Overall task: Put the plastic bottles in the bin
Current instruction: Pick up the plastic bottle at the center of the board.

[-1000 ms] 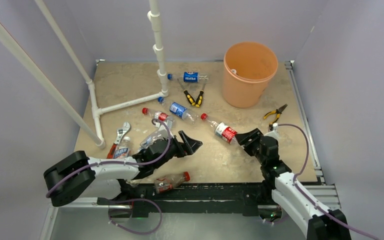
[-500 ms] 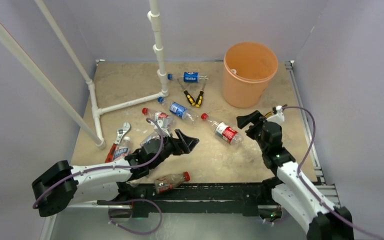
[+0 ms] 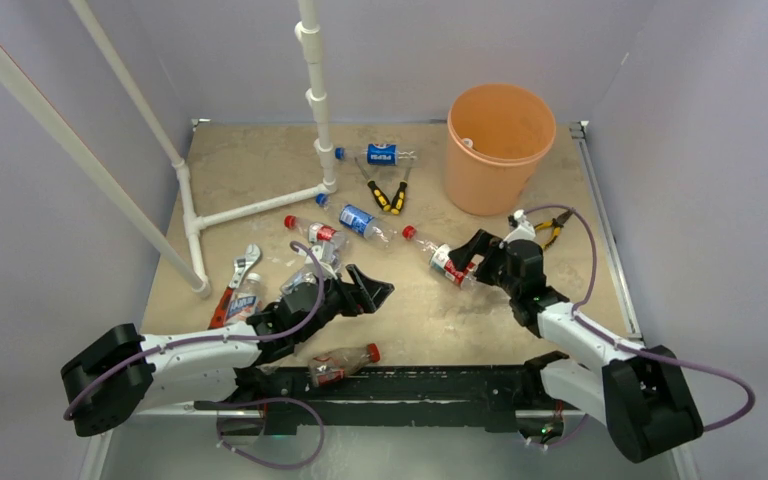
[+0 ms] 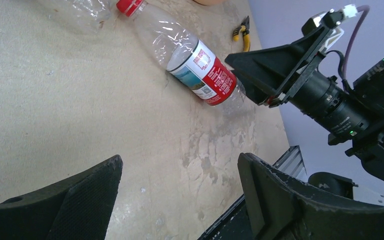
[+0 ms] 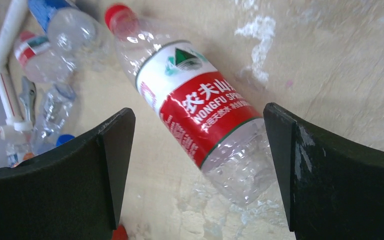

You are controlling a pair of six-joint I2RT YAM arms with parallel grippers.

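Right wrist: jaws reopened around the red-labelled bottle [image 5: 200,120]

My right gripper [image 5: 197,165] has swung back, jaws spread wide and empty, straddling that bottle as it lies flat on the table [image 5: 355,50]. From overhead, the bin [image 3: 485,180] stands at its one o'clock, well apart. Closing once lower and settled should secure it.

From overhead, the right arm's jaws cover part of the base end of the red-labelled bottle [image 3: 446,262], right of centre. The left arm [image 3: 215,345] and its purple cable [image 3: 318,285] hide much of a crumpled clear bottle [image 3: 298,278] at centre left. A white speck [image 3: 467,143] on the inner wall of the bin [image 3: 480,190] is too small to tell. In the right wrist view a blue-capped bottle [image 5: 62,22] is cut by the top edge, and a red scrap [image 5: 120,233] at the bottom edge cannot be identified. In the left wrist view a transparent bottle [image 4: 75,10] runs off the top edge.
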